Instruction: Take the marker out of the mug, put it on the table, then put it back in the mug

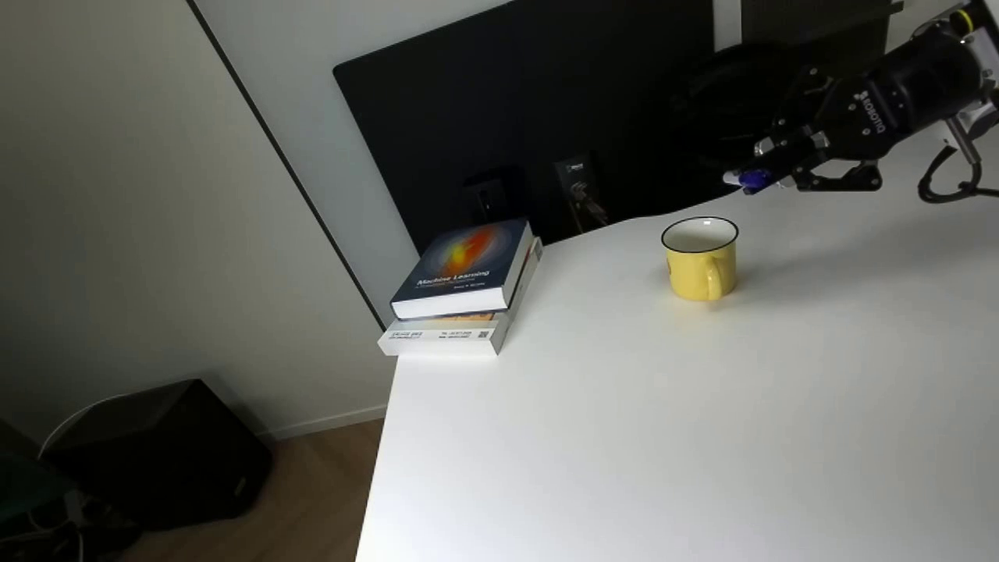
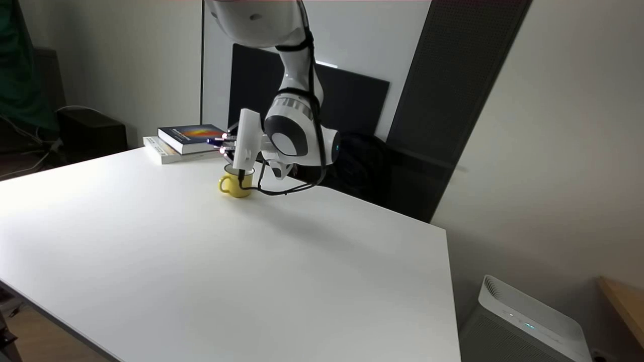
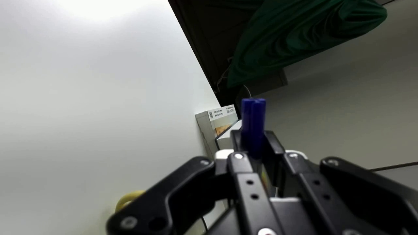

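The yellow mug (image 1: 697, 273) with a dark rim stands upright on the white table in both exterior views (image 2: 235, 186). Its inside looks empty in an exterior view. My gripper (image 1: 769, 173) is above the mug and a little to its far side, pointing sideways. It is shut on the marker (image 3: 254, 122), whose blue part stands out from between the fingertips in the wrist view. In an exterior view the marker (image 1: 755, 180) shows blue with a white part beyond. The mug's handle (image 3: 129, 196) shows at the lower left of the wrist view; its body is mostly hidden by the gripper.
Two stacked thick books (image 1: 460, 273) lie at the table's corner, left of the mug. A large dark panel (image 1: 531, 117) stands behind the table's back edge. The white table (image 2: 226, 271) reaches out in front of the mug. A white appliance (image 2: 528, 327) stands beyond the table's edge.
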